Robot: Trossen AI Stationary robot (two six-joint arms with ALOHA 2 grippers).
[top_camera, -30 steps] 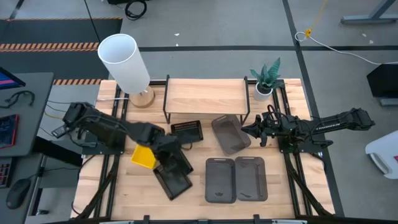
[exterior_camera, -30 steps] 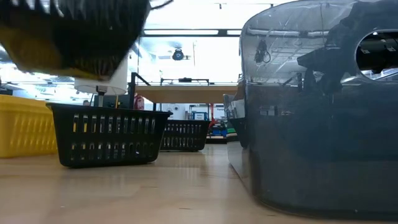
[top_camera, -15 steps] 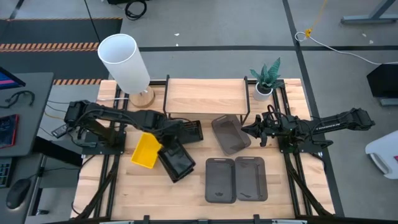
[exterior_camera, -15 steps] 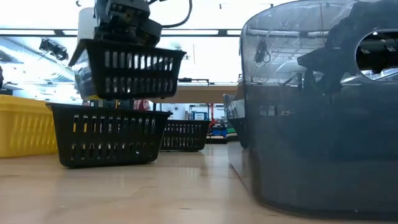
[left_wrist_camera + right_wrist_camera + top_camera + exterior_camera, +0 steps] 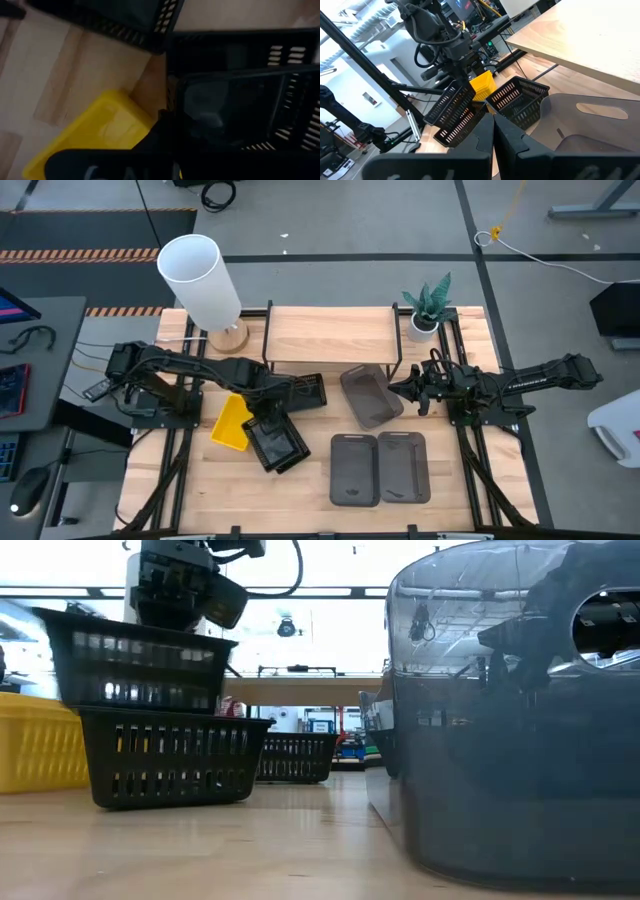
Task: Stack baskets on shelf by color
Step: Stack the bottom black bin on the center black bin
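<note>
Shelf [image 5: 330, 335] top bare: no basket placed yet. Left gripper [image 5: 262, 418] clamps black basket [image 5: 135, 668] just above second black one [image 5: 170, 770] on counter [image 5: 450, 480]. Yellow basket [image 5: 231, 422], grey baskets [image 5: 380, 468] remain. Right gripper [image 5: 412, 392] idle, fingers together.

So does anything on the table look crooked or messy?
Yes. One grey basket lies at an angle by the shelf, while two others sit neatly side by side. The yellow basket is also skewed. The left gripper holds a black basket tilted over another black one.
</note>
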